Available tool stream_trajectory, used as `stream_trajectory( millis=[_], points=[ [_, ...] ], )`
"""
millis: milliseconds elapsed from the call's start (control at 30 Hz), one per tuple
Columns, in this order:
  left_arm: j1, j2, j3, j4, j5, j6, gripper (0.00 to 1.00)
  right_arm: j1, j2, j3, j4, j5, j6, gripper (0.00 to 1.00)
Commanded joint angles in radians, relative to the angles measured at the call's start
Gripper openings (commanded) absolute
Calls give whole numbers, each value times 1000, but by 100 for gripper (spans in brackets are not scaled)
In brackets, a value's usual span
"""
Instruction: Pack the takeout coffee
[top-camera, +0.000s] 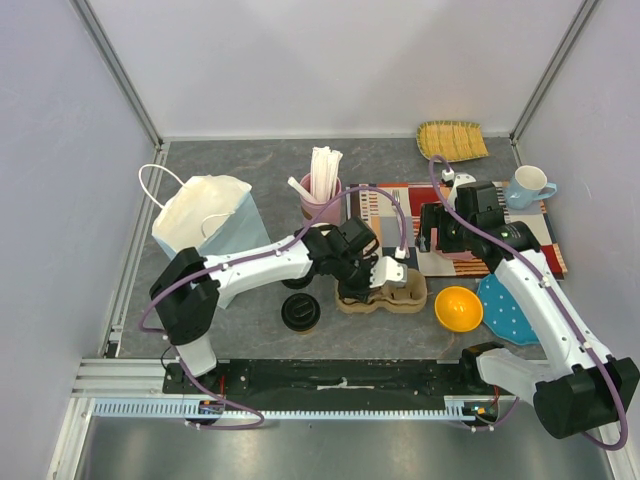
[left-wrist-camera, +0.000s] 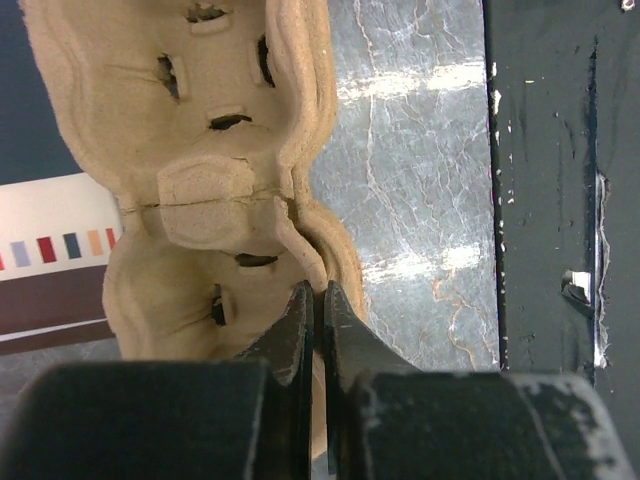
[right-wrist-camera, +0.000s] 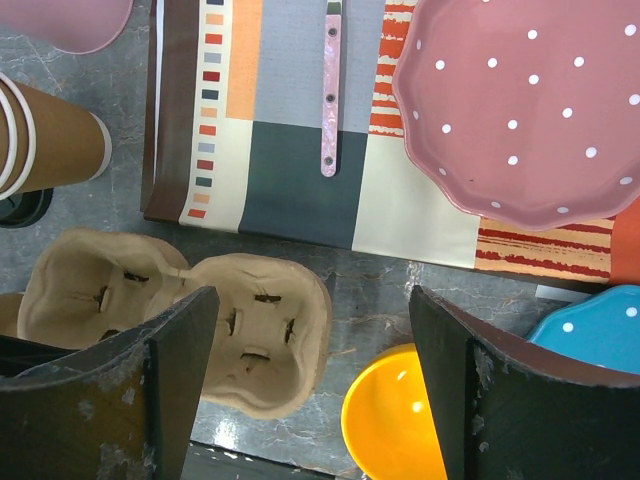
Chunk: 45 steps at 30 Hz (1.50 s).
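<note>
Takeout coffee (top-camera: 300, 312): brown paper cup under a black lid, upright on the table (top-camera: 250, 335) near the front edge. It is just left of the cup carrier (top-camera: 395, 292) and not touching it. My left arm crosses the table just behind it. Neither tool touches it.

Left tool (left-wrist-camera: 320, 295): clenched on the rim of the cup carrier, with the pulp edge pinched between my two fingers (left-wrist-camera: 290, 340), which stand almost together.

Right tool (right-wrist-camera: 313, 292): released, fingers spread wide. It hangs in the air over the placemat, by the left side of the pink plate.

Surroundings: a striped placemat (right-wrist-camera: 290, 150) lies behind the carrier and carries a pink dotted plate (right-wrist-camera: 520, 110). A blue dotted plate (right-wrist-camera: 590, 330) sits right of the yellow bowl. A stack of brown paper cups (right-wrist-camera: 55, 140) shows at the left edge of the right wrist view. A paper bag (top-camera: 205, 225) stands at the far left of the table, well behind the coffee.
</note>
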Motion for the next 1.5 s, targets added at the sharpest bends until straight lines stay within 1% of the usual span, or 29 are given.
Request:
stream_trajectory(
  millis=[0, 67, 167, 267, 367, 467, 567, 633, 733, 833, 900, 1033, 1100, 1200, 1267, 1333, 1400, 1467],
  points=[
    [-1, -97, 42, 14, -64, -27, 2, -5, -16, 13, 24, -2, 6, 85],
    [-1, -123, 33, 25, -89, -13, 2, -5, -21, 23, 27, -2, 12, 85],
    [-1, -163, 2, 36, -87, 5, 2, -5, -16, 33, 35, -20, 17, 85],
    [-1, -182, -21, 57, -89, -14, 2, -5, -7, 37, 33, -29, 25, 85],
    [-1, -208, -21, 85, -133, -37, 2, -5, -16, 55, 32, -38, 51, 87],
    [-1, -252, -24, 94, -198, -15, 2, -6, -25, 106, 20, -51, 98, 92],
    [-1, -306, -55, 115, -270, 41, 2, -6, -35, 132, 10, -96, 141, 98],
    [-1, -330, -81, 148, -317, 77, 2, -8, -36, 117, 18, -185, 199, 98],
    [-1, -361, -90, 174, -359, 90, 2, -8, -45, 62, 39, -267, 255, 98],
    [-1, -390, -82, 169, -376, 91, 2, -8, -73, 34, 46, -247, 275, 98],
    [-1, -415, -64, 155, -399, 96, 2, -8, -84, 71, 44, -249, 272, 98],
    [-1, -441, 62, 111, -481, 97, 2, -8, -90, 202, 20, -200, 252, 98],
    [1, -444, 106, 70, -573, 96, 2, -8, -91, 299, 3, -144, 249, 98],
    [12, -456, 171, 22, -650, 99, 2, -6, -90, 434, 12, -106, 264, 98],
    [29, -476, 183, 8, -673, 91, 2, -8, -79, 520, 21, -101, 267, 98],
    [39, -488, 211, -12, -713, 87, 2, -8, -64, 578, 35, -107, 259, 98],
    [52, -504, 258, -39, -754, 79, 2, -8, -53, 595, 42, -114, 237, 98],
    [102, -516, 296, -59, -768, 71, 2, -9, -32, 597, 43, -117, 230, 98]
  ],
)
